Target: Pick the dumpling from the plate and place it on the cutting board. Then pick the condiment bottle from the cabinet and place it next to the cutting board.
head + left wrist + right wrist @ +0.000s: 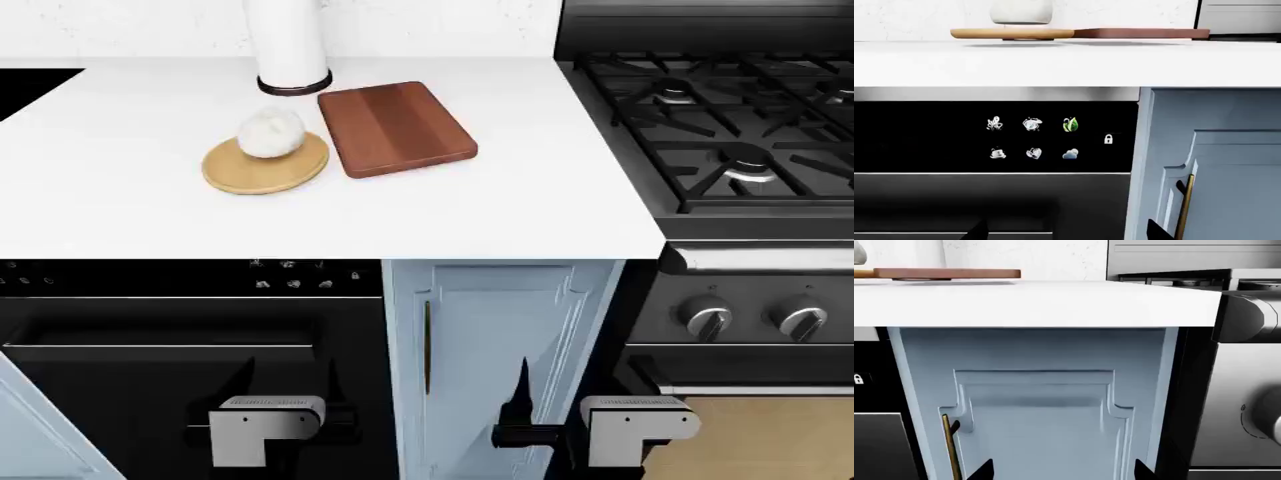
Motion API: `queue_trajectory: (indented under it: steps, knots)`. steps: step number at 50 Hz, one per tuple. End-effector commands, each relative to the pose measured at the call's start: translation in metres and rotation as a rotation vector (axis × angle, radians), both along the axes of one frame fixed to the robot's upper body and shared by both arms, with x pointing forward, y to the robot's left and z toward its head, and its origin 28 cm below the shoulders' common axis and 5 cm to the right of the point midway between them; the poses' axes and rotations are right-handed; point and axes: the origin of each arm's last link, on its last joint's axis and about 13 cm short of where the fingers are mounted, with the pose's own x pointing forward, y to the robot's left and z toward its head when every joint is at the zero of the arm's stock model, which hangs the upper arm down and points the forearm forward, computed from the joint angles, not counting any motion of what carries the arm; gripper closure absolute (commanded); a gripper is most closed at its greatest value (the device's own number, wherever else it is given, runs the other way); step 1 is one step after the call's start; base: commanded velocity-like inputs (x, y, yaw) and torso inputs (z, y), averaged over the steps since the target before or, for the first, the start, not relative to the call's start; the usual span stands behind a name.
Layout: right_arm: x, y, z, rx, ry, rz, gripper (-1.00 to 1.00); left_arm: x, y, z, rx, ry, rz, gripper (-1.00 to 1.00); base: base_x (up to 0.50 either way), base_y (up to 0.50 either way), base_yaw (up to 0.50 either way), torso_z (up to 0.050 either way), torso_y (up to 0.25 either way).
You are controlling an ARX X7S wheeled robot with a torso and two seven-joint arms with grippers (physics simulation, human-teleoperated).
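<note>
The white pleated dumpling [271,133] sits on the round tan plate [264,167] on the counter. The dark reddish cutting board [396,128] lies just right of the plate, bare. From the left wrist view the dumpling [1021,11], plate [1011,33] and board [1141,33] show edge-on above me. My left gripper [334,408] is open and empty, low in front of the black oven. My right gripper [523,415] is open and empty, low in front of the shut blue cabinet door [494,350]. The condiment bottle is out of view.
A tall white cylinder [288,45] with a black base ring stands behind the plate. A gas stove [721,130] with knobs is at the right. The cabinet door has a brass handle [951,445] on its left edge. The white counter's front edge [334,248] overhangs both grippers.
</note>
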Motion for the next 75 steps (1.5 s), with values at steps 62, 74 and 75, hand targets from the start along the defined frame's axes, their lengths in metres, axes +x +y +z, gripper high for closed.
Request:
queue_trajectory:
  steps: [62,74,75]
  knots:
    - [0.048,-0.042,0.251,-0.272,0.069,0.391,-1.00,0.073,0.072,0.239,0.335,-0.170,-0.373,-1.00,0.00,0.00,0.00,0.047,0.016]
    - [0.050,-0.044,0.250,-0.296,0.080,0.370,-1.00,0.079,0.073,0.237,0.373,-0.110,-0.334,-1.00,0.01,0.48,0.00,0.020,0.005]
    - [0.050,-0.044,0.249,-0.296,0.081,0.369,-1.00,0.079,0.072,0.236,0.375,-0.109,-0.333,-1.00,0.01,0.50,0.00,0.000,0.000]
